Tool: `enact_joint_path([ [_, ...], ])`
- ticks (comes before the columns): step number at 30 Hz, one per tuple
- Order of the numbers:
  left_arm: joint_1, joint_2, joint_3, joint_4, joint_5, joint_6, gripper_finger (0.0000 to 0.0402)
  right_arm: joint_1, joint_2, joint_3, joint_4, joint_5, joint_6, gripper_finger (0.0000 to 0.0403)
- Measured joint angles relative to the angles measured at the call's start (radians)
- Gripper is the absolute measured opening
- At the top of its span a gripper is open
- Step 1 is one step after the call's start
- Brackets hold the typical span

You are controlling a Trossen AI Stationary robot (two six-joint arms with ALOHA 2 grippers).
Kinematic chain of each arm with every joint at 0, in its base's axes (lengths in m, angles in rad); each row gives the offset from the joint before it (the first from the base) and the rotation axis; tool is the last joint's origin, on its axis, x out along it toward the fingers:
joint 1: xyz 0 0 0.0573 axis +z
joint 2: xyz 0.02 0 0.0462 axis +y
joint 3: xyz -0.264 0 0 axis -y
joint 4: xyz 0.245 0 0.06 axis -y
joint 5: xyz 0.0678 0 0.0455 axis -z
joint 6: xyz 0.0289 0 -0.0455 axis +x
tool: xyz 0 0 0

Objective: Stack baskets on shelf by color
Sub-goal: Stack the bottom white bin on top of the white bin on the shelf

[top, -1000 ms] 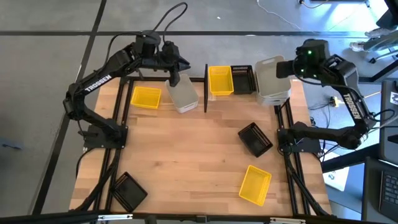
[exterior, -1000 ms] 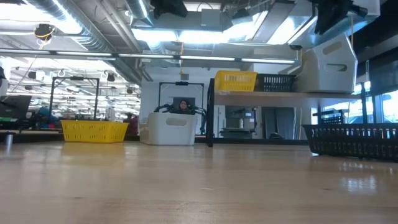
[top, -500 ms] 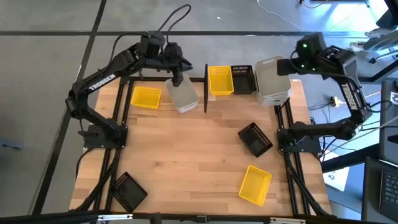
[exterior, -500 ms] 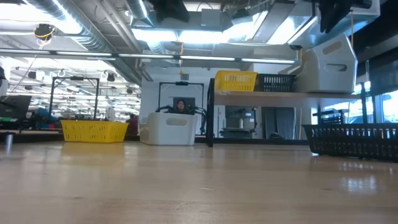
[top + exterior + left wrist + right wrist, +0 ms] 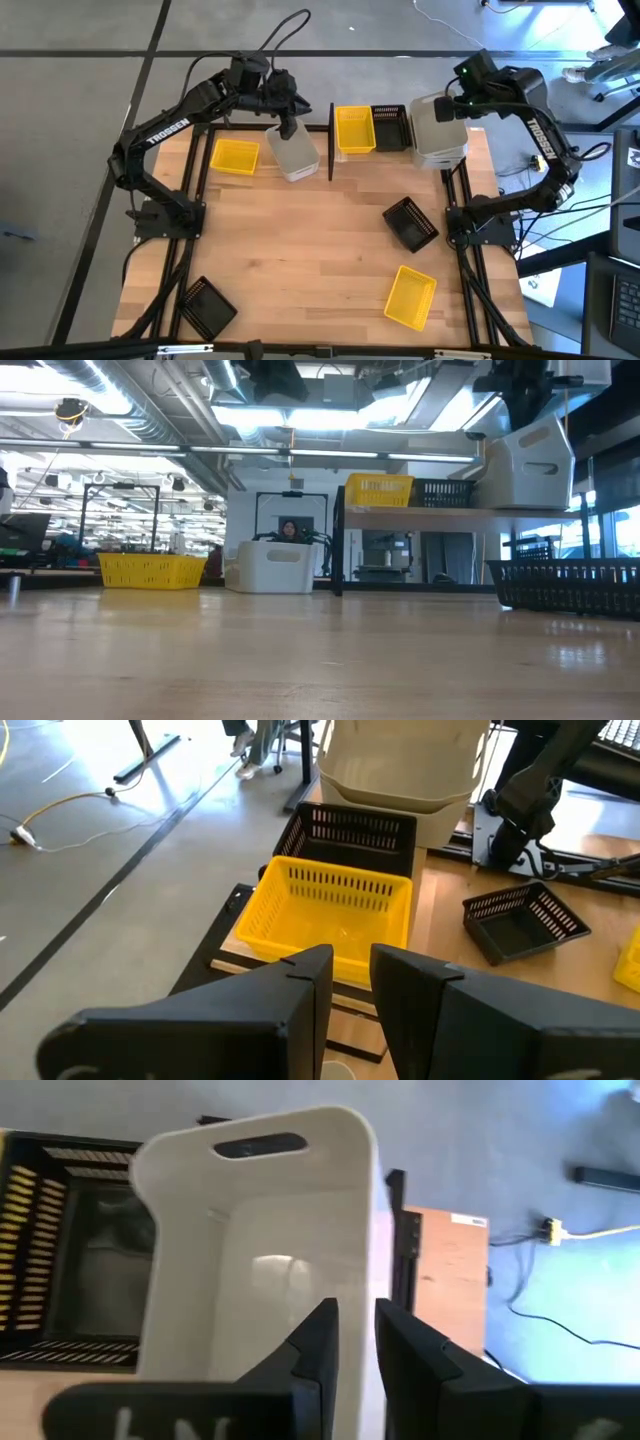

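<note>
One worktop (image 5: 320, 260), w/ shelf (image 5: 420, 511) along its far edge, R half. Shelf's R end: whitish stack (image 5: 440, 152), top whitish basket (image 5: 535, 460) sitting tilted, R claw (image 5: 357, 1320) hovering above it, empty. Third whitish basket (image 5: 296, 158) on worktop by far edge, just L of shelf post. L claw (image 5: 287, 122) in the air well above it, empty. Shelf also holds yellow basket (image 5: 352, 130) beside black basket (image 5: 390, 127). Loose on worktop: yellow far-L (image 5: 235, 156), yellow near-R corner (image 5: 410, 297), black by R edge (image 5: 410, 222), black near-L corner (image 5: 208, 305).
</note>
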State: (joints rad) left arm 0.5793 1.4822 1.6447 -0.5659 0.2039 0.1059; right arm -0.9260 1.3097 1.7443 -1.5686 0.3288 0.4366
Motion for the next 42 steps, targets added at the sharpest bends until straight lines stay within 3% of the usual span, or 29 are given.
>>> enact_joint_path([
  [42, 0.0, 0.0, 0.0, 0.0, 0.0, 0.003, 0.0063, 0.0, 0.023, -0.001, -0.002, 0.019, 0.053, 0.0067],
])
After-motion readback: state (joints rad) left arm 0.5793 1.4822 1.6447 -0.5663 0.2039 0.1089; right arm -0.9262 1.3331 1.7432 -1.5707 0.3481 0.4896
